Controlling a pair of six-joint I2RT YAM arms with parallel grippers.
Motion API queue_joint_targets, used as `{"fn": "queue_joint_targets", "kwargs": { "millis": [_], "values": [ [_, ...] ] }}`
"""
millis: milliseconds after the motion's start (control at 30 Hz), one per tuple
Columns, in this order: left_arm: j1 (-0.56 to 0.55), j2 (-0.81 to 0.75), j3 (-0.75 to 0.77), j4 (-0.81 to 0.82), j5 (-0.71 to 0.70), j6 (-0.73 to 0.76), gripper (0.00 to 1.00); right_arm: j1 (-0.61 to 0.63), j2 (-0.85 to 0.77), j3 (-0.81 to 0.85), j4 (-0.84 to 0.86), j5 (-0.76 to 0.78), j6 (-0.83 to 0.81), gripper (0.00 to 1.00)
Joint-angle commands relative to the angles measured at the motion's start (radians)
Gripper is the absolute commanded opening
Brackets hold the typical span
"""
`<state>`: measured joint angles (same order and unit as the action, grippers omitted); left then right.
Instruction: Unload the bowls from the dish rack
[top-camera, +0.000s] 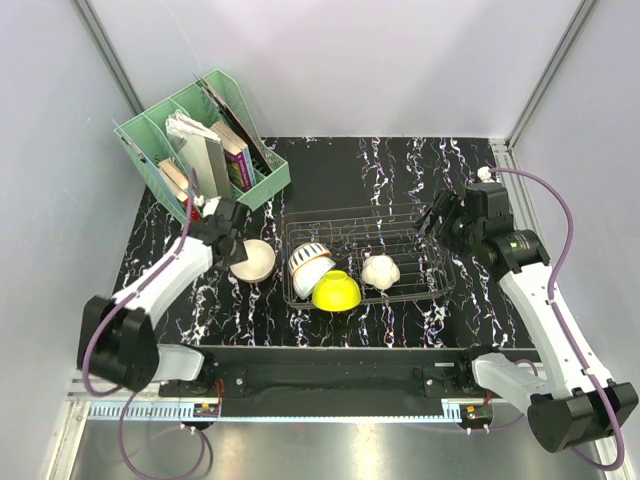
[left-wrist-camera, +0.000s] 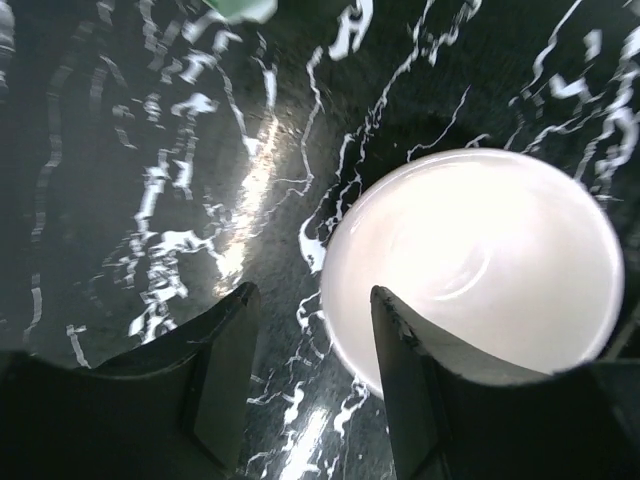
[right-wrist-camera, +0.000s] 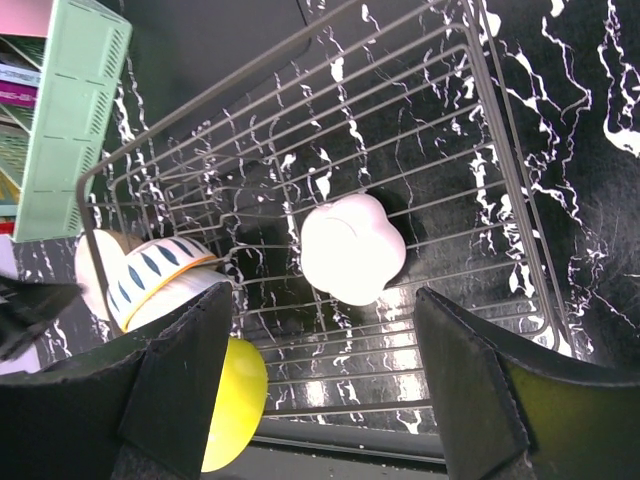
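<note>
A: Left gripper (left-wrist-camera: 312, 300)?
B: Jaws partway open, gripping nothing. Cream bowl (left-wrist-camera: 470, 265) sits upright on the bench (top-camera: 350, 170), left of the dish rack (top-camera: 400, 232); one finger overlaps its rim.
A: Right gripper (right-wrist-camera: 322, 295)?
B: Jaws wide, empty, above the rack. Striped bowl (top-camera: 310, 265) and white bowl (top-camera: 380, 271) inside, yellow-green bowl (top-camera: 336, 290) at its near edge.

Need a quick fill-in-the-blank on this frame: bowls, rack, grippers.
1. The cream bowl beside the left gripper rests on the ____, not in the dish rack.
2. The bowl at the rack's near edge is bright ____.
3. The right gripper holds nothing; its jaws stand ____.
Missing words: table; yellow; open.
</note>
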<state>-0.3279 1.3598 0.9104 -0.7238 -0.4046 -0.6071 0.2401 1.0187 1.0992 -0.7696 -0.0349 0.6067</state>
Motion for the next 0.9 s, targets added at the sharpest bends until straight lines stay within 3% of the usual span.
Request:
{"fn": "queue_joint_targets", "kwargs": {
  "millis": [0,167,333,500,867],
  "values": [
    [0.003,-0.137,0.08,-0.038,-0.077,0.018,0.53,0.007,0.009,-0.028,0.01,0.03,-0.005,0.81],
    [-0.075,-0.261,0.119,-0.04,-0.085,0.119,0.61,0.005,0.004,-0.076,0.015,0.029,0.004,0.81],
    [-0.282,-0.281,0.163,-0.032,-0.112,0.225,0.61,0.007,0.004,-0.111,0.033,-0.005,0.013,0.81],
    [-0.439,-0.188,0.208,-0.029,-0.183,0.273,0.61,0.007,0.0,-0.124,0.033,-0.023,0.015,0.81],
    [-0.589,0.01,0.343,0.007,-0.2,0.374,0.62,0.007,-0.012,-0.147,0.035,-0.029,0.021,0.82]
  ]
}}
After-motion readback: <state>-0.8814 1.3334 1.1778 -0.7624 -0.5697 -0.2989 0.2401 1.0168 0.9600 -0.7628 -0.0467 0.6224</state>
